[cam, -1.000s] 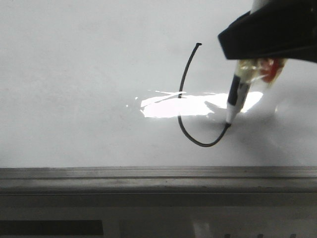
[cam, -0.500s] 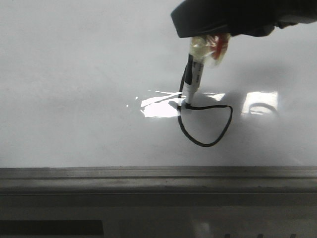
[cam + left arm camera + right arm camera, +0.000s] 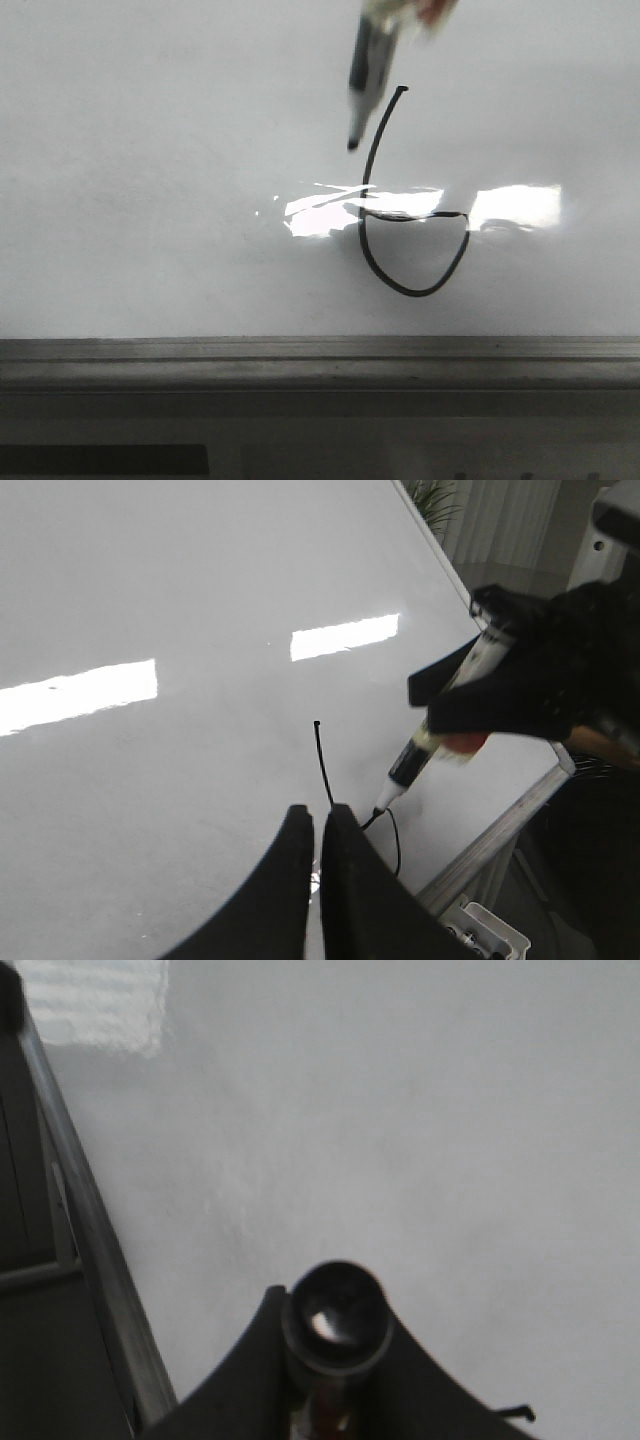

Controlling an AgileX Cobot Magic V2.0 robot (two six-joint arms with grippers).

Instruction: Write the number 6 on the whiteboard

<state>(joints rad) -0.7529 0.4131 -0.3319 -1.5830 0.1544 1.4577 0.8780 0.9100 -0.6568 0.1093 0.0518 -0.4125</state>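
One closed-loop 6 [image 3: 405, 215] lies just right of the marker [image 3: 366, 75] clamped in the right gripper [image 3: 335, 1380]; left gripper [image 3: 318, 825] pinched together, empty.

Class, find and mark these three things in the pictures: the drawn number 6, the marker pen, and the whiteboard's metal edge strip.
number 6 [image 3: 366, 190]: front view, on its tall curved stroke.
marker pen [image 3: 365, 65]: front view, on its dark barrel.
whiteboard [image 3: 300, 350]: front view, on its grey metal edge strip.
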